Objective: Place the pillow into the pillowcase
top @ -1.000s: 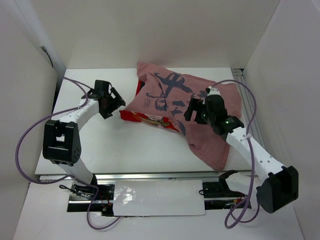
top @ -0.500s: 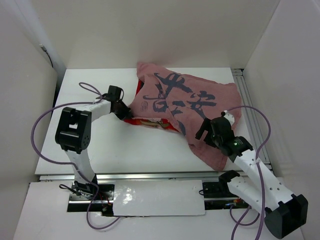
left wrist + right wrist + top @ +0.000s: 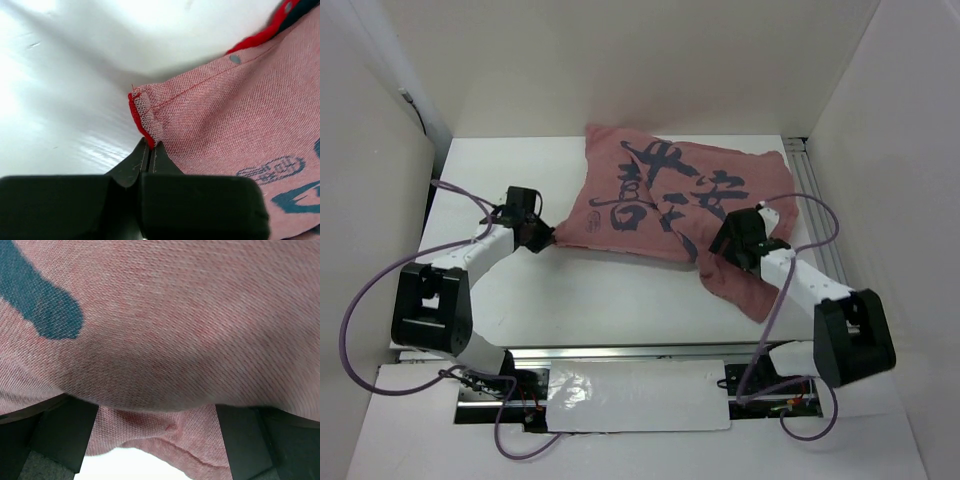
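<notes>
The pillowcase (image 3: 670,200) lies at the back centre-right of the table, dull pink side up with dark blue marks. My left gripper (image 3: 546,238) is shut on its left corner; in the left wrist view the fingertips (image 3: 150,146) pinch the red-stitched corner of the pillowcase (image 3: 240,110). My right gripper (image 3: 725,246) rests over the cloth's front right part. Its fingers (image 3: 65,435) stand wide apart, open, and a bulging fold of the pillowcase (image 3: 165,340) fills the view between them. The pillow is hidden or out of view.
White walls close in the table (image 3: 570,290) on the left, back and right. A metal rail (image 3: 807,185) runs along the right edge. Purple cables loop beside both arms. The arm bases and a white plate (image 3: 630,395) sit at the near edge.
My left gripper has closed on the pillowcase's left corner, and the cloth lies flatter and the red side no longer shows. The right arm shifted over the front right part, still open.
</notes>
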`<state>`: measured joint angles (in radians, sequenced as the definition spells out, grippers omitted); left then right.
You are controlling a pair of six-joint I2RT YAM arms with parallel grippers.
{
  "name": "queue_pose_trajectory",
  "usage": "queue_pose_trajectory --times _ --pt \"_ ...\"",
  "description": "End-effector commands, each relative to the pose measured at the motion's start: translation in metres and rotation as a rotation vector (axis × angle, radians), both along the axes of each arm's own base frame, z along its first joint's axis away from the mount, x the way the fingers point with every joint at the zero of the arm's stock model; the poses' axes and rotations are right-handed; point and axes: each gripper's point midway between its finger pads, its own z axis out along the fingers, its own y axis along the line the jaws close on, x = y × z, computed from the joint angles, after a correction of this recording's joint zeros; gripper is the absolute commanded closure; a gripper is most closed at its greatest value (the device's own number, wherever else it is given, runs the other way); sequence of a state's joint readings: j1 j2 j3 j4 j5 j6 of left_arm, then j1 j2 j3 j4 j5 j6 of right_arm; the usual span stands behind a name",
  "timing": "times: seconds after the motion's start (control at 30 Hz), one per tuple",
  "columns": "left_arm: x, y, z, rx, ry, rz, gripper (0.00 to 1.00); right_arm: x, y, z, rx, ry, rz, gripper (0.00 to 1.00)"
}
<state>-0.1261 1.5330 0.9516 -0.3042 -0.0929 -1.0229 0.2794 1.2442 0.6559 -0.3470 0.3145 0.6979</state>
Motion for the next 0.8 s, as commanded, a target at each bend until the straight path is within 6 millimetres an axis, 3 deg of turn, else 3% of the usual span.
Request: queue_pose_trajectory --times 0.0,0.03,0.07,0.17,0.2,0.23,0.37,0.47,0.53,0.63,0.77 --pt "-0.021 0.045 -0.015 0.13 0.046 0.115 1.0 0.091 -0.028 0.058 -0.077 -0.286 -0.086 0.01" --pt "-0.026 0.051 -0.022 0.141 0.06 0.13 1.0 0.1 -0.031 0.048 -0.103 -0.263 -0.063 0.01" --pt "-0.028 0.051 -0.021 0.14 0.055 0.131 1.0 0.113 -0.025 0.052 -0.075 -0.29 -0.025 0.01" --pt "-0.03 0.052 -0.018 0.126 0.031 0.135 1.0 0.14 -0.033 0.082 -0.09 -0.331 0.01 0.01" --pt "-0.03 0.052 -0.017 0.125 0.022 0.136 1.0 0.138 -0.034 0.08 -0.103 -0.316 0.02 0.01" --pt "-0.028 0.05 -0.016 0.114 0.014 0.129 1.0 0.141 -0.039 0.094 -0.11 -0.341 0.0 0.01" --pt "-0.033 0.047 -0.01 0.098 -0.02 0.123 1.0 0.116 -0.06 0.127 -0.139 -0.339 -0.02 0.01" --pt "-0.035 0.046 -0.001 0.086 -0.058 0.119 1.0 0.081 -0.071 0.105 -0.109 -0.227 -0.054 0.01" --pt "-0.036 0.046 0.009 0.082 -0.091 0.121 1.0 0.055 -0.08 0.074 -0.069 -0.134 -0.068 0.01" --pt "-0.042 0.05 0.012 0.102 -0.101 0.124 1.0 0.032 -0.089 0.055 -0.019 -0.088 -0.098 0.01" --pt "-0.046 0.05 0.017 0.1 -0.116 0.125 1.0 0.011 -0.086 0.032 0.002 -0.011 -0.092 0.01"
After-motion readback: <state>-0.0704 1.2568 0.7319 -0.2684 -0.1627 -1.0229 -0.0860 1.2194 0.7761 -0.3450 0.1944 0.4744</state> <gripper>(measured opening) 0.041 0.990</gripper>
